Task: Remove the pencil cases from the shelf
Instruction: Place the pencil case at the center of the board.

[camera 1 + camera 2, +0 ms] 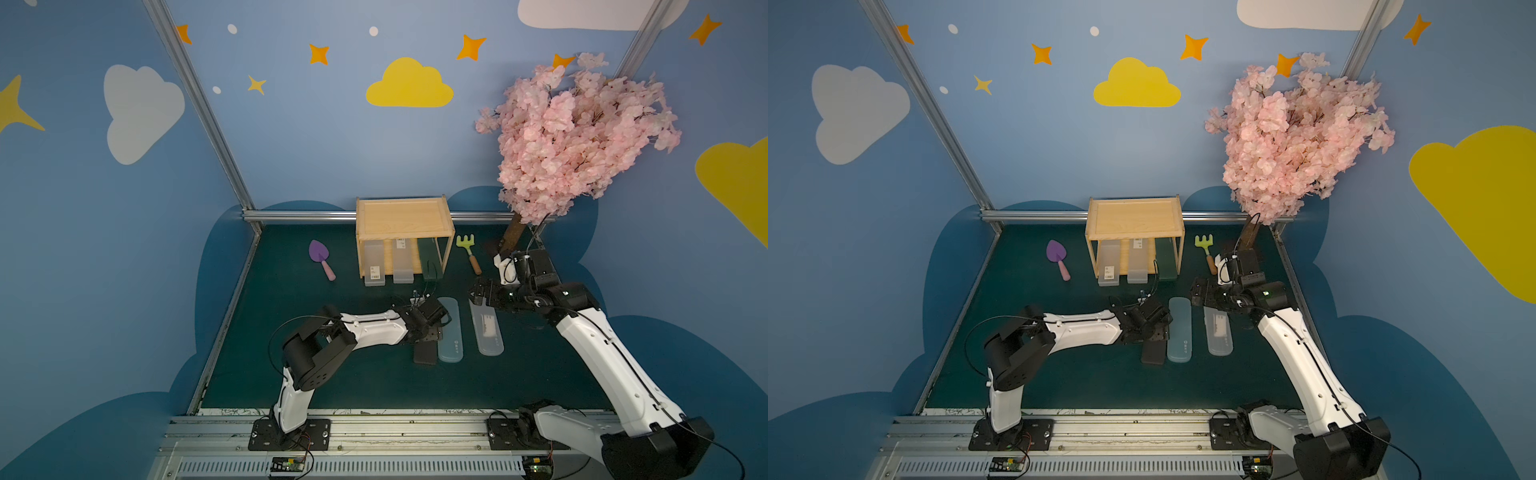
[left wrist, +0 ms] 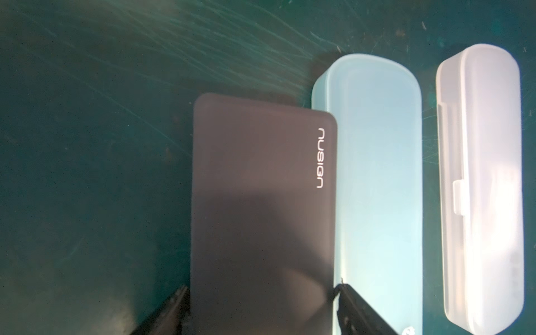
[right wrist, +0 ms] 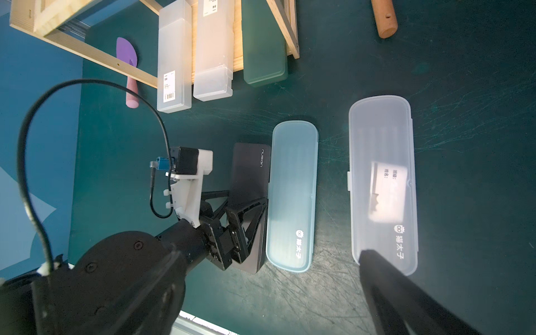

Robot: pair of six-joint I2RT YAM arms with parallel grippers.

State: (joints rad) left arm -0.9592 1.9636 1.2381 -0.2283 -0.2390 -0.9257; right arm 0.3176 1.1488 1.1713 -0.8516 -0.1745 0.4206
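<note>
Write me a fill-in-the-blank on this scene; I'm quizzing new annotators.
1. The shelf holds ___ pencil cases.
2. The blue case lies ___ the black case and the clear case.
3. The left gripper straddles the black case; the right gripper holds ___.
Missing: three; between; nothing.

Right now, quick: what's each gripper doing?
Left gripper: jaws flank the black case at its long edges; gripped or loose cannot be told.
Right gripper: open, holding nothing, near the clear case.
</note>
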